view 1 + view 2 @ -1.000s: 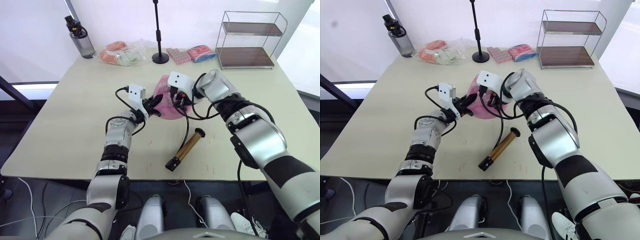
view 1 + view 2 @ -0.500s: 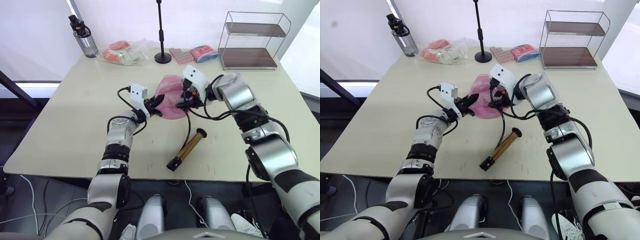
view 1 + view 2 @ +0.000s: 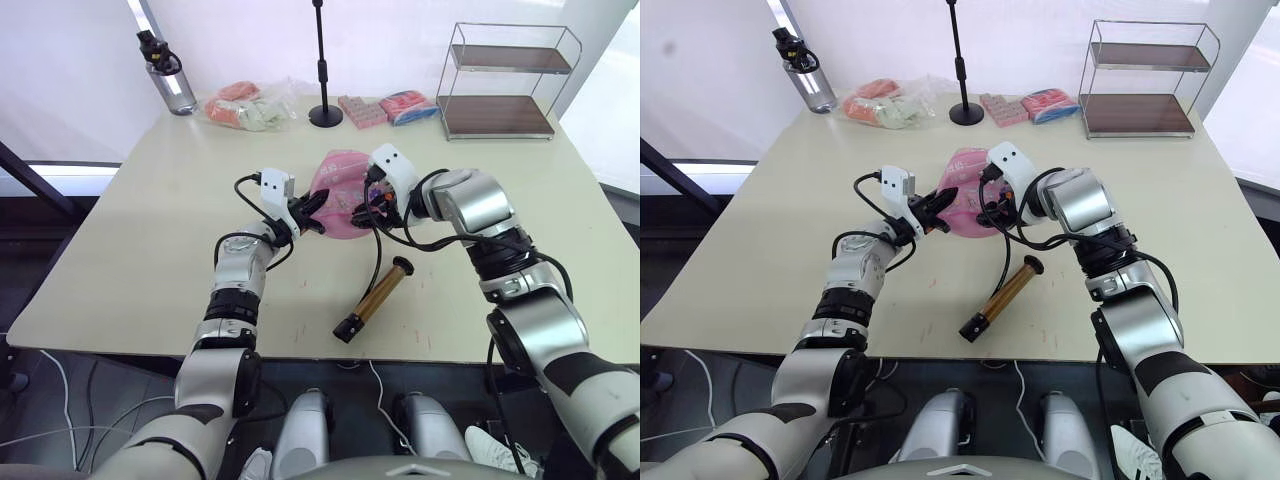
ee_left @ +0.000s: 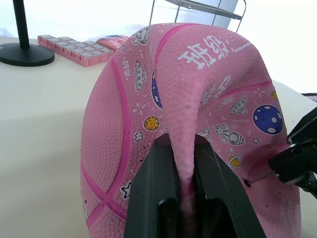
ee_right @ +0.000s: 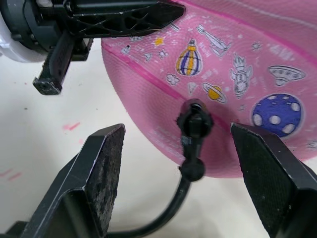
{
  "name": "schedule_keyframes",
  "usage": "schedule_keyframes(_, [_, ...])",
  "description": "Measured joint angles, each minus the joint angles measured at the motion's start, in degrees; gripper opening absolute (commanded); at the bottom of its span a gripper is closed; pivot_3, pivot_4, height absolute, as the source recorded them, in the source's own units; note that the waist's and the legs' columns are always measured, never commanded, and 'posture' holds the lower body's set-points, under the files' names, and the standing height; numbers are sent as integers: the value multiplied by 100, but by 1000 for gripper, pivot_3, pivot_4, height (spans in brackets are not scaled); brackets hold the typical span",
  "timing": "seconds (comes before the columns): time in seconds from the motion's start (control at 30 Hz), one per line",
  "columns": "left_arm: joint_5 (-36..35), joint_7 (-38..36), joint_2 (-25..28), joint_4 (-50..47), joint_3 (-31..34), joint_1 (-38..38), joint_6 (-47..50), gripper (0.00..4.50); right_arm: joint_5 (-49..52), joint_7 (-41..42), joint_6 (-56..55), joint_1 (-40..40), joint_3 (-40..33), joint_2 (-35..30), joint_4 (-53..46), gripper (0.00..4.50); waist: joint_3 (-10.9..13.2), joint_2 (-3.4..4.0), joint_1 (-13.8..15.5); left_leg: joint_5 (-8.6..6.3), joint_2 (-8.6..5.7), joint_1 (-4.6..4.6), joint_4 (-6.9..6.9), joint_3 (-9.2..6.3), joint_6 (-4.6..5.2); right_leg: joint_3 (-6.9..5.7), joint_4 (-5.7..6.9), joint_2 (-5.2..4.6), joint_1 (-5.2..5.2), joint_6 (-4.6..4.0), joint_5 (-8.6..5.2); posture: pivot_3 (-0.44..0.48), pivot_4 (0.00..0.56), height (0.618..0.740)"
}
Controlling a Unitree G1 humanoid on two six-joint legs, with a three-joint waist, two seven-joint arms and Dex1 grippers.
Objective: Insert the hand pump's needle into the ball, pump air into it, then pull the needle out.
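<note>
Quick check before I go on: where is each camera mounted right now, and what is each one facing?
Left eye and right eye: on the head, looking forward and down over both arms at the table, ball and pump.
Left wrist: looks along the left gripper, pinching a fold of the ball.
Right wrist: looks between the open right gripper at the needle's black fitting seated in the ball.
Shared: the ball shows in all; each wrist view also catches the other gripper.

Head stereo above; wrists close on ball (image 4: 198, 99)
</note>
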Motion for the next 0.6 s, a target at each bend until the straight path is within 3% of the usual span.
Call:
schedule_keyframes(0.37, [0,4,-1,-21,0,17,0,0,253,-564,-17,-1,-1,76,231,3528,0,0,-3,0,0,1,-2,-1,0,0,0,0,0,0,0,0,150,731])
schedule_keyframes(0.5, [0,4,-1,-18,0,17,0,0,320,-683,-87,-1,-2,123,403,2235,0,0,-3,0,0,0,-2,0,0,0,0,0,0,1,0,0,150,731])
schedule_keyframes(0.6, [0,4,-2,-17,0,16,-1,0,349,-737,-157,-4,-1,143,483,2235,0,0,-2,0,0,0,-2,-1,0,0,-1,0,0,1,0,0,150,731])
